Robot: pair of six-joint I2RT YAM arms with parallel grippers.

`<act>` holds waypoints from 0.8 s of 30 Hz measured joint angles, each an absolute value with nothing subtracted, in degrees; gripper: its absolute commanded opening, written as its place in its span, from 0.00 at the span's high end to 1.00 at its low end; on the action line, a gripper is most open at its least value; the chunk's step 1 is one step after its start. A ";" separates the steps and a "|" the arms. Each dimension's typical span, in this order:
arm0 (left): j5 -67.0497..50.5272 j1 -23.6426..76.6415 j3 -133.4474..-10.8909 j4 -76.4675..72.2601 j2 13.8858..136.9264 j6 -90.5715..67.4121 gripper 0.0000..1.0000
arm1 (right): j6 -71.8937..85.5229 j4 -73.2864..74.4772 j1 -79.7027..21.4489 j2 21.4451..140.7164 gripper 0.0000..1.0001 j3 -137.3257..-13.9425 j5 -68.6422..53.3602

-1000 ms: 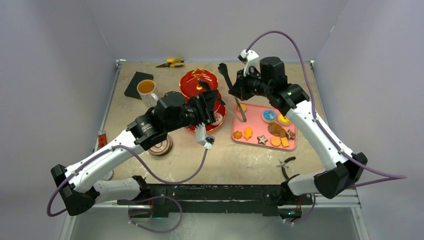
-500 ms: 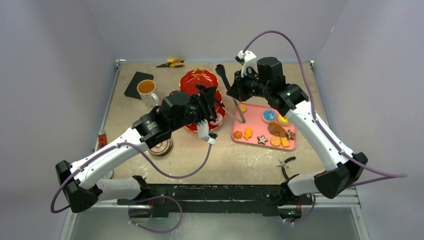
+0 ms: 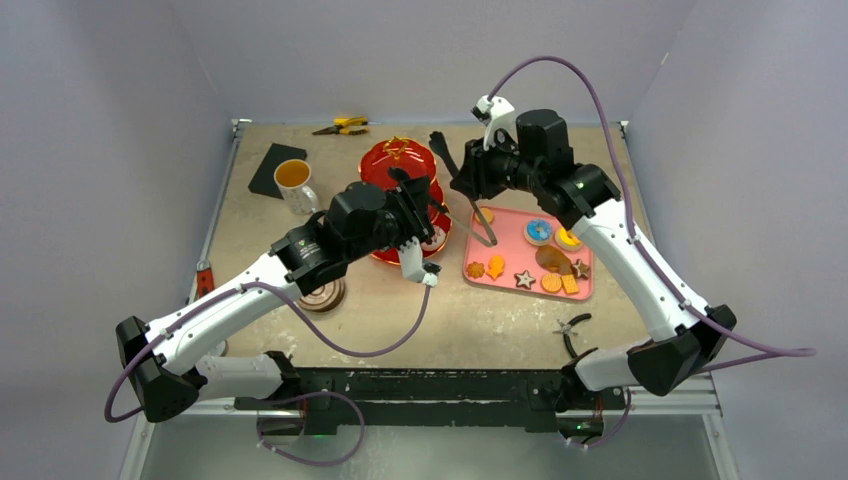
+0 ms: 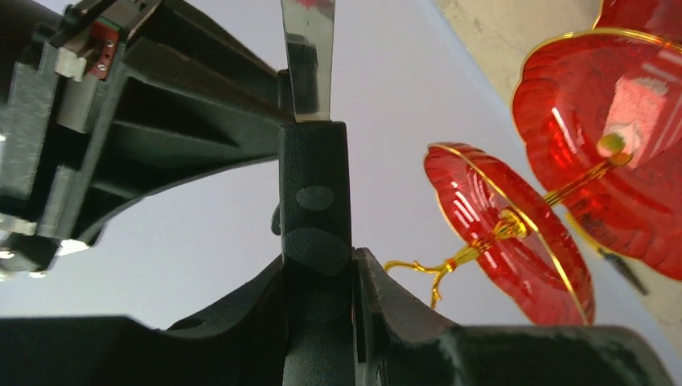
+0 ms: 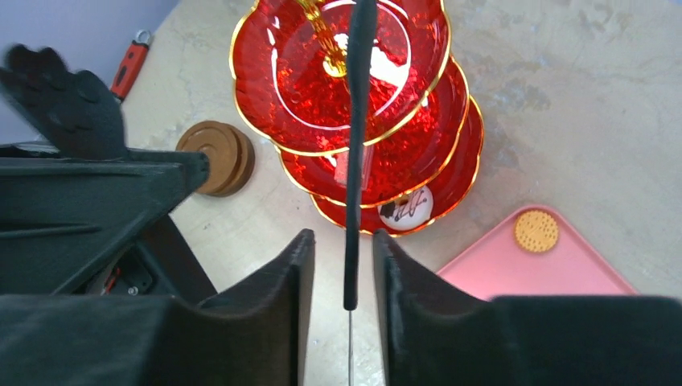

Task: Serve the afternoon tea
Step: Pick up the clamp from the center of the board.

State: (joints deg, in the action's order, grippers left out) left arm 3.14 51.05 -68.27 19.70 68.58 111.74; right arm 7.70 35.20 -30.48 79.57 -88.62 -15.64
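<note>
The red three-tier stand (image 3: 398, 160) stands at the table's middle back; it also shows in the left wrist view (image 4: 515, 241) and the right wrist view (image 5: 338, 80). A white iced pastry (image 5: 410, 207) lies on its lowest tier. My left gripper (image 3: 418, 205) is over the stand's right side, shut (image 4: 319, 257) on one black tip of the tongs (image 4: 315, 201). My right gripper (image 3: 468, 183) straddles the other tong arm (image 5: 354, 145); its jaws (image 5: 344, 237) stand apart from the arm. The mug of tea (image 3: 293, 178) is at the back left. The brown saucers (image 3: 322, 295) are left of centre. The copper cup does not show.
A pink tray (image 3: 505, 225) with several biscuits and pastries lies right of the stand. A black square (image 3: 277, 168) sits behind the mug. Yellow pliers (image 3: 343, 125) lie at the back edge, black pliers (image 3: 572, 330) front right, and a red-handled tool (image 3: 203, 278) at the left edge.
My left gripper has moved down and back over the stand toward the tongs. My right gripper and the tongs have shifted slightly left.
</note>
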 measured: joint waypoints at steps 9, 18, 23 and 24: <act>2.79 51.13 -68.27 15.92 68.55 93.06 1.00 | 9.76 31.20 -30.48 77.01 0.01 -92.16 -15.62; 3.95 51.13 -71.79 7.51 68.62 62.43 1.00 | 14.09 13.52 -30.06 57.10 0.01 -85.01 -5.10; 3.01 51.11 -75.57 5.15 68.45 45.19 1.00 | 15.90 2.46 -30.02 47.75 0.01 -80.68 -3.64; 2.50 51.11 -76.01 5.13 68.34 42.30 1.00 | 16.10 0.71 -30.02 46.98 0.01 -80.09 -4.01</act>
State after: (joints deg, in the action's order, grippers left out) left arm 2.50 51.11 -76.01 5.13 68.34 42.30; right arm 16.10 0.71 -30.02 46.98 -80.09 -4.01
